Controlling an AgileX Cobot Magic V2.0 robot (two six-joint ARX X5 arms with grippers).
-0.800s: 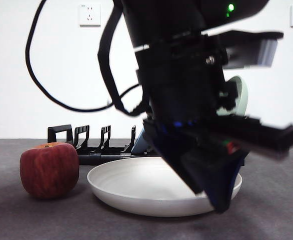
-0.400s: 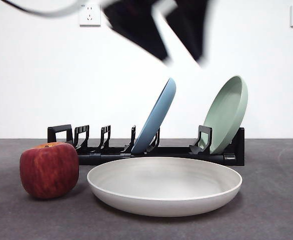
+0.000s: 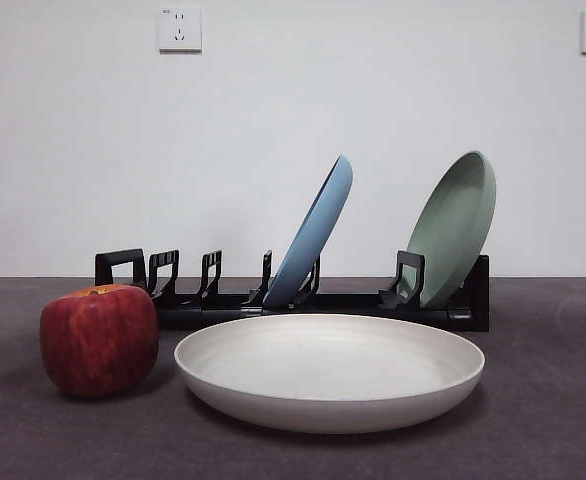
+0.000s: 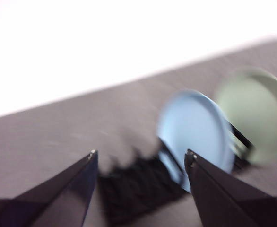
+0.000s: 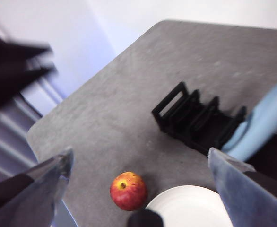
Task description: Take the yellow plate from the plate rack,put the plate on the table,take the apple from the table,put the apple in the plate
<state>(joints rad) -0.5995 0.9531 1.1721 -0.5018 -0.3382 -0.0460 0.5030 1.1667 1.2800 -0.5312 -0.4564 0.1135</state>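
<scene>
The yellow plate (image 3: 328,370) lies flat on the table (image 3: 533,420), in front of the plate rack (image 3: 203,300). The apple (image 3: 99,338) stands on the table just left of the plate, with a small gap between them. No gripper shows in the front view. My right gripper (image 5: 139,152) hangs high above the scene, open and empty, with the apple (image 5: 127,190) and the plate's rim (image 5: 188,208) below it. My left gripper (image 4: 141,152) is open and empty too. Its blurred view looks down on the rack (image 4: 134,189).
A blue plate (image 3: 313,232) leans in the rack's middle and a sage-green plate (image 3: 455,225) stands at its right end. The rack's left slots (image 5: 195,120) hold nothing. A blurred dark arm (image 5: 15,61) shows beyond the table's edge in the right wrist view.
The big dark arm that hung over the yellow plate has risen out of the front view. The plate stays flat on the table; the apple has not moved.
</scene>
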